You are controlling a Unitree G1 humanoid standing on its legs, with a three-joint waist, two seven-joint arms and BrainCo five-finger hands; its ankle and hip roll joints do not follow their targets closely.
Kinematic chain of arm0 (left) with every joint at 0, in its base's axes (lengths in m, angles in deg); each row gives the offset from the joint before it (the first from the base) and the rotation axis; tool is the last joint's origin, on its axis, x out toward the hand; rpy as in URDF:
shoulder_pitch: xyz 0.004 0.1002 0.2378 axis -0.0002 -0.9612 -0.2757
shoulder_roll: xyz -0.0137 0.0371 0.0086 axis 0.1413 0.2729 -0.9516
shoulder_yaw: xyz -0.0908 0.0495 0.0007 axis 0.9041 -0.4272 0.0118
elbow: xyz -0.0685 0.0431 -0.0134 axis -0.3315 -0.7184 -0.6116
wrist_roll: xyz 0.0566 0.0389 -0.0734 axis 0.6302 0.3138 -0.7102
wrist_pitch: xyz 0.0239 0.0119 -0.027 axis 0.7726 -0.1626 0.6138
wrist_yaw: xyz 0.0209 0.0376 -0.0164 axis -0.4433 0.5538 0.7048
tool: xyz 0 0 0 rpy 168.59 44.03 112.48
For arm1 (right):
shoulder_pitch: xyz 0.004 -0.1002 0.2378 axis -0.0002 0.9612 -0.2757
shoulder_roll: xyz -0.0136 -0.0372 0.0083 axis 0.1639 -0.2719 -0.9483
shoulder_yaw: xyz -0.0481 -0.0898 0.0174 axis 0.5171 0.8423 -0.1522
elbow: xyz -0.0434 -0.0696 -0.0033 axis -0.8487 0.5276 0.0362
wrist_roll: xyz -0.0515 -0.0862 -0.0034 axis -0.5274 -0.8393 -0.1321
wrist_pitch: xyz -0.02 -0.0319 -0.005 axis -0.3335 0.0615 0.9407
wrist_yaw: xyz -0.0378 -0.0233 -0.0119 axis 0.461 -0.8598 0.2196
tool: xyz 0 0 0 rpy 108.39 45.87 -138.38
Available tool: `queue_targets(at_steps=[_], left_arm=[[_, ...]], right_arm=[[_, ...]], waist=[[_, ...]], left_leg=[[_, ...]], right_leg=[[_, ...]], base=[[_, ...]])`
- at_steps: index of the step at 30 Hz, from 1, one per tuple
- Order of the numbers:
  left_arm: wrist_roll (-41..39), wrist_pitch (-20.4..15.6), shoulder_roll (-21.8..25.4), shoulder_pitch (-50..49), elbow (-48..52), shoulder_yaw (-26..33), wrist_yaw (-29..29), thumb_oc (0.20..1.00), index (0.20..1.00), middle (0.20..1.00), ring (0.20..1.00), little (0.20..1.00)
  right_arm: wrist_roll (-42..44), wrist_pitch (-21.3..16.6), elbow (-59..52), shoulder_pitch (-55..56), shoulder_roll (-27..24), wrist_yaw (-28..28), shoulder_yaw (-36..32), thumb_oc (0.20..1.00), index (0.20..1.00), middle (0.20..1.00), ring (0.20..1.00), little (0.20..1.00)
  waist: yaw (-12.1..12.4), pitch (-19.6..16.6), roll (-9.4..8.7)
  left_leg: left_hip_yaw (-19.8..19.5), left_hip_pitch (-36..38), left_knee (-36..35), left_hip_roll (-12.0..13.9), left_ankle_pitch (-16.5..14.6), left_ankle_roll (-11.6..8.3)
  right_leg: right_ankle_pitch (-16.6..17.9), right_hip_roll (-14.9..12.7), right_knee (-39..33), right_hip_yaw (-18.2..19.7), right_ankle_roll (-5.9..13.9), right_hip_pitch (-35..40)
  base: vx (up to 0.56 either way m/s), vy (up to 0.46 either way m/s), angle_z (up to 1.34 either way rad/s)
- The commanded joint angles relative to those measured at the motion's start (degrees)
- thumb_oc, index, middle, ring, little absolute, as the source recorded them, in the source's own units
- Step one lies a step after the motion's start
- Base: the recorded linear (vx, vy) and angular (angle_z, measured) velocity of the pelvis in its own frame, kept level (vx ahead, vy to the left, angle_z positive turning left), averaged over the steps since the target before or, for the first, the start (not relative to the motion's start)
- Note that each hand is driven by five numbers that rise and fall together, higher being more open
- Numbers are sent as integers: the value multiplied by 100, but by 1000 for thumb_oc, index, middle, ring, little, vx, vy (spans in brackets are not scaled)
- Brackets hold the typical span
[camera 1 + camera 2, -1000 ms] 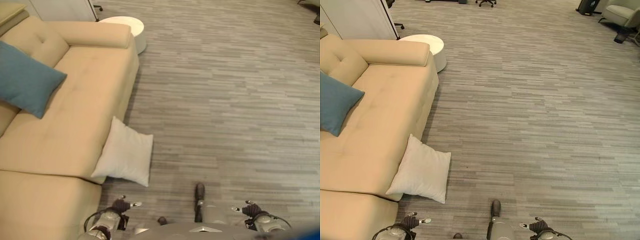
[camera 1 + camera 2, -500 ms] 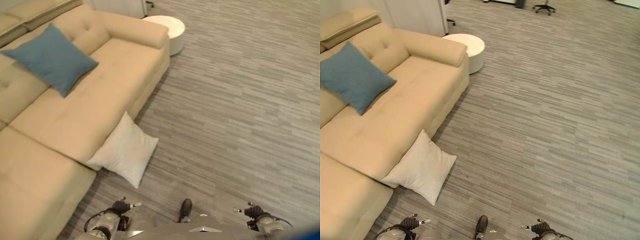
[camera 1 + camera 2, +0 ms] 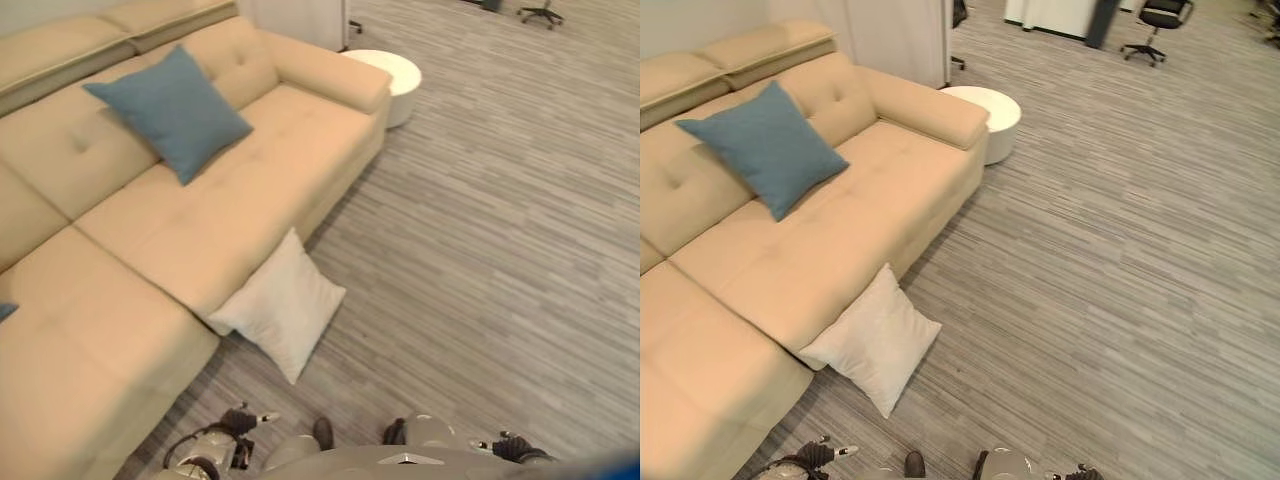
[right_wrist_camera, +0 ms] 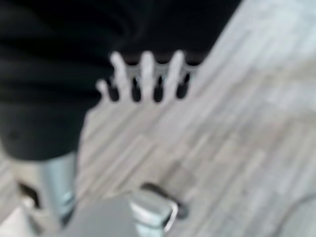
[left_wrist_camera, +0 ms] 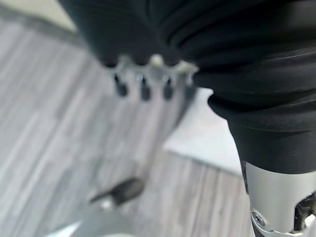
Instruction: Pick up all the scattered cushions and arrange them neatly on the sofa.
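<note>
On my left runs the beige sofa (image 3: 820, 240), with a blue cushion (image 3: 765, 145) leaning against its backrest. A white cushion (image 3: 872, 338) stands on the grey wood floor (image 3: 1120, 250), propped against the sofa's front edge. My left hand (image 3: 240, 420) hangs low near it, fingers relaxed and empty. A round white table (image 3: 990, 112) sits past the armrest. My right hand (image 4: 143, 79) hangs over the floor, fingers loose, holding nothing.

Each hand (image 5: 163, 44) is sheathed in a black ribbed cover; silver, dark-tipped fingers (image 4: 145, 74) and a silver wrist are seen.
</note>
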Motion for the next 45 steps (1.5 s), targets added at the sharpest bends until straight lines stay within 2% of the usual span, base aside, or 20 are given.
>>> queue_targets(at_steps=[1,2,4,8,9,10,16,17,18,19,23,25,27,29,33,35,36,40,42,45], left_arm=[[-66,-110,62,39,-13,64,-52,1000,1000,1000,1000,1000],[-66,-110,62,38,-13,65,-52,1000,1000,1000,1000,1000],[-52,-138,69,44,-13,72,-62,1000,1000,1000,1000,1000],[-52,-138,69,44,-13,72,-62,1000,1000,1000,1000,1000],[-55,-161,60,-92,-118,151,-42,1000,1000,1000,1000,1000],[-55,-162,62,-94,-117,152,-41,1000,1000,1000,1000,1000],[-185,-129,43,-119,-138,172,-5,1000,1000,1000,1000,1000],[-220,-135,43,-100,-114,170,-3,1000,1000,1000,1000,1000],[-271,-128,34,-38,-60,130,-19,1000,1000,1000,1000,1000],[-266,-121,24,2,-42,78,-19,1000,1000,1000,1000,1000],[-157,-94,3,119,28,-96,-12,1000,1000,1000,1000,1000],[-173,-72,16,73,14,-64,10,1000,1000,1000,1000,1000],[-188,-77,33,-15,-39,18,9,1000,1000,1000,1000,1000],[-174,-70,62,-61,-90,55,16,1000,1000,1000,1000,1000],[-179,-77,108,-71,-94,111,-2,1000,1000,1000,1000,1000],[-196,-84,153,-37,-67,113,-8,1000,1000,1000,1000,1000],[-244,-124,176,-42,-42,117,-23,1000,1000,1000,1000,1000],[-272,-159,191,-12,-14,116,-32,1000,1000,1000,1000,1000],[-252,-180,204,3,-5,94,-26,1000,1000,1000,1000,1000],[-217,-199,192,-36,2,116,-54,1000,1000,1000,1000,1000]], right_arm=[[49,-99,-12,-342,-104,46,62,1000,1000,1000,1000,1000],[49,-99,-12,-342,-104,47,62,1000,1000,1000,1000,1000],[44,-96,-20,-353,-68,37,104,1000,1000,1000,1000,1000],[44,-96,-20,-353,-68,37,104,1000,1000,1000,1000,1000],[-124,-94,-30,-292,-40,7,211,1000,1000,1000,1000,1000],[-124,-94,-31,-291,-38,8,213,1000,1000,1000,1000,1000],[-116,-123,-94,-225,-77,4,302,1000,1000,1000,1000,1000],[-96,-132,-101,-205,-91,4,314,1000,1000,1000,1000,1000],[-25,-145,-107,-175,-130,39,279,1000,1000,1000,1000,1000],[18,-140,-73,-168,-138,43,247,1000,1000,1000,1000,1000],[112,-99,-39,-95,-141,81,132,1000,1000,1000,1000,1000],[75,-82,4,-101,-111,63,130,1000,1000,1000,1000,1000],[-17,-71,8,-131,-72,56,192,1000,1000,1000,1000,1000],[-35,-71,3,-142,-28,39,168,1000,1000,1000,1000,1000],[-39,-94,-95,-257,-14,39,215,1000,1000,1000,1000,1000],[-18,-104,-113,-305,4,32,227,1000,1000,1000,1000,1000],[14,-118,-147,-366,0,38,283,1000,1000,1000,1000,1000],[43,-135,-220,-410,-15,34,318,1000,1000,1000,1000,1000],[56,-158,-268,-380,-12,16,347,1000,1000,1000,1000,1000],[3,-170,-283,-355,-10,7,377,1000,1000,1000,1000,1000]], waist=[[11,227,-101],[7,235,-95],[-89,250,-147],[-89,252,-147],[-104,94,-214],[-120,88,-219],[-87,-71,-235],[-80,-67,-263],[-97,-19,-325],[-153,7,-329],[-280,9,-287],[-237,16,-245],[-159,31,-240],[-163,30,-233],[-67,121,-157],[-110,186,-127],[-164,199,-70],[-235,285,-74],[-333,295,-102],[-275,221,-145]], left_leg=[[-27,69,260,137,-285,-580],[-31,80,262,144,-292,-582],[-306,240,266,86,-400,-630],[-307,242,265,87,-400,-630],[-631,437,212,112,-509,-756],[-645,428,210,108,-500,-756],[-951,256,579,415,-541,-1017],[-922,145,777,447,-558,-1061],[-631,-139,1168,497,-547,-1077],[-159,-187,1156,629,-544,-1044],[836,-568,726,713,-121,-984],[854,-631,627,679,-66,-986],[525,-557,529,500,-126,-912],[617,-482,395,479,-90,-858],[409,-350,320,293,-163,-625],[273,-302,334,262,-185,-576],[70,-181,259,201,-213,-574],[-166,-34,215,109,-246,-606],[-365,14,212,55,-263,-619],[-398,18,201,82,-278,-661]], right_leg=[[1265,59,-1250,95,130,330],[1265,66,-1259,88,130,348],[1458,235,-1895,563,237,190],[1458,236,-1896,562,237,193],[1517,295,-2188,619,254,286],[1524,288,-2198,605,255,287],[1128,427,-2163,425,32,620],[1087,412,-2198,319,-1,700],[1033,362,-2274,94,-61,846],[973,330,-2329,-104,-69,951],[909,270,-2503,-568,-42,1141],[821,253,-2430,-687,-22,1184],[791,197,-2264,-650,10,1183],[799,92,-2044,-650,76,1176],[921,-178,-1143,-427,149,833],[1008,-76,-746,6,142,609],[970,177,-987,523,91,355],[1134,312,-1512,886,138,193],[1163,460,-1714,1299,167,195],[1145,374,-1998,1180,180,448]], base=[[118,-42,34],[208,-69,45],[209,-69,54],[102,-66,49],[346,-243,5],[404,-300,30],[133,-206,96],[33,-161,82],[18,-193,52],[-26,-137,76],[-18,-3,142],[105,79,99],[121,136,20],[117,167,-47],[82,180,-9],[118,115,21],[144,75,39],[121,3,40],[128,-54,67],[85,-71,73]])
